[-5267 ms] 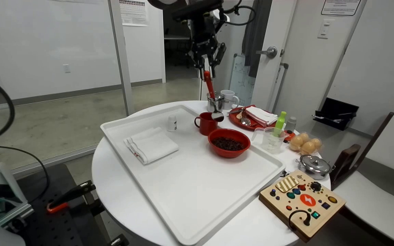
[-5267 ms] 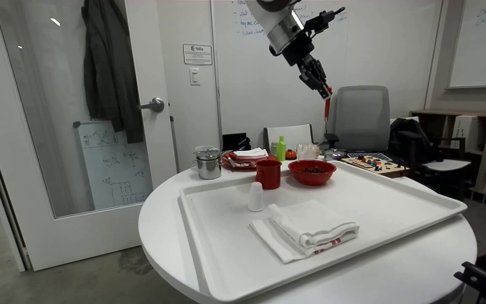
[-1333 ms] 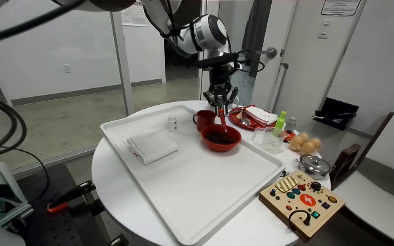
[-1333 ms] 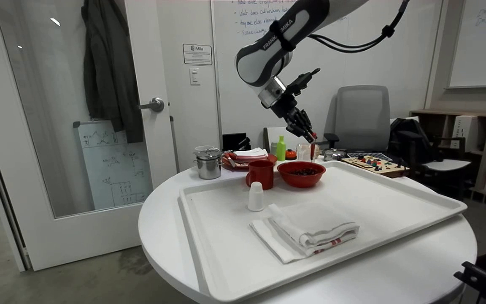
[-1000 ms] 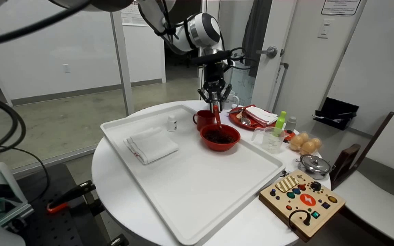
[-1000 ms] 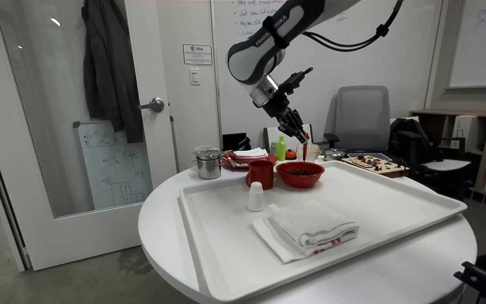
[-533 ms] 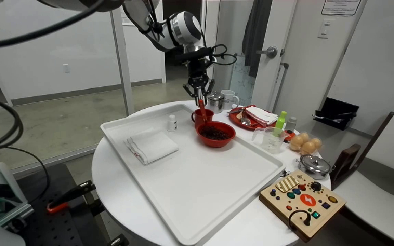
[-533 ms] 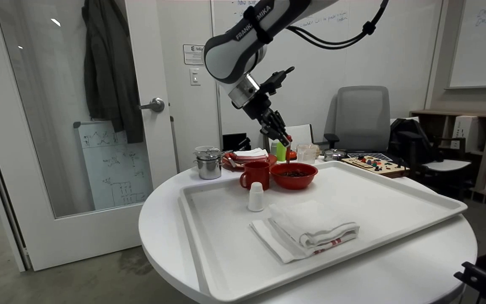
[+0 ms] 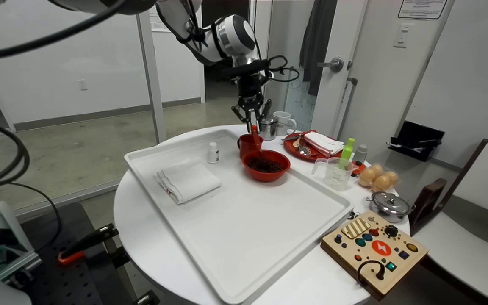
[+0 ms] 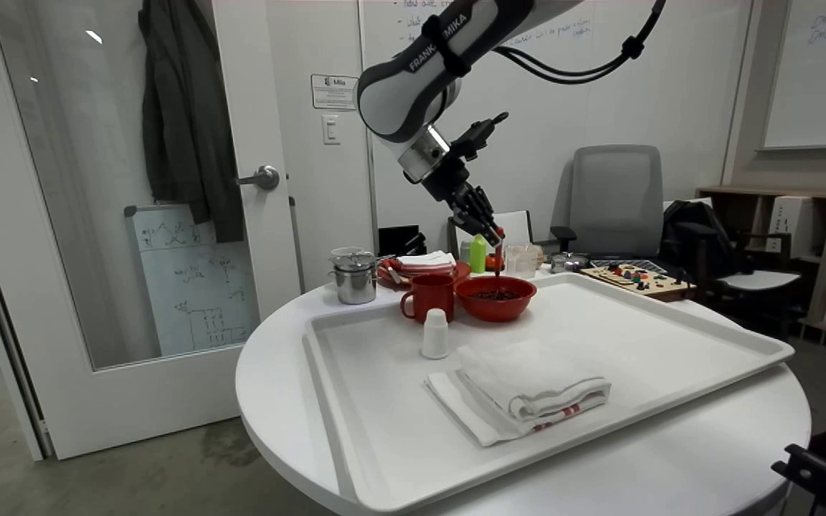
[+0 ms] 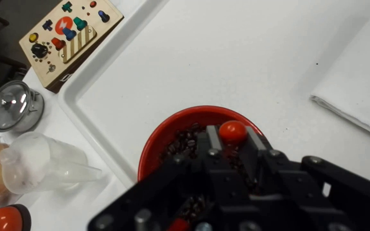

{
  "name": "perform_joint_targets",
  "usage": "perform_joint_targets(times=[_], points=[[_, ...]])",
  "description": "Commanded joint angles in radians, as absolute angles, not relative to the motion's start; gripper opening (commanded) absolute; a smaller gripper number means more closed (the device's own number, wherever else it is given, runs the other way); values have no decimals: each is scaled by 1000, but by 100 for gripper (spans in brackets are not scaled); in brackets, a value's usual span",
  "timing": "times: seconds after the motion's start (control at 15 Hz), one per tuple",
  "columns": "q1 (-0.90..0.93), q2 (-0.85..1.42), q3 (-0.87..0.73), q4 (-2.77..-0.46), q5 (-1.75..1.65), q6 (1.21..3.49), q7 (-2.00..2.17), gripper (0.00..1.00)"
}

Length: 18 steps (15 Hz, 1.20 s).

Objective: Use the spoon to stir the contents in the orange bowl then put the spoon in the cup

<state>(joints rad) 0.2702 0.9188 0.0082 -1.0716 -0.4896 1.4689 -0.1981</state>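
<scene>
1 red bowl (image 9: 266, 177), 1 red cup (image 10: 433, 295), 1 wht tray (image 9: 248, 228), 4 vis. eggs (image 9: 381, 183)

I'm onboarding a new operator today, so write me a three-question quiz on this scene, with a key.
1. True or false: the pincer grips the spoon.
2. Multiple choice: what does the bowl hold? A) eggs B) dark beans C) water
3. Short answer: which stands nearer the white bottle, the cup or the bowl?

Key: 1. True; 2. B; 3. The cup.
</scene>
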Motion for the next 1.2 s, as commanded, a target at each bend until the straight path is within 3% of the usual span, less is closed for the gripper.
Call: perform_joint_targets(times=[0.0, 1.13], points=[[230, 944, -6, -1034, -474, 1445, -221, 12], [231, 913, 19, -1041, -468, 1458, -221, 12]])
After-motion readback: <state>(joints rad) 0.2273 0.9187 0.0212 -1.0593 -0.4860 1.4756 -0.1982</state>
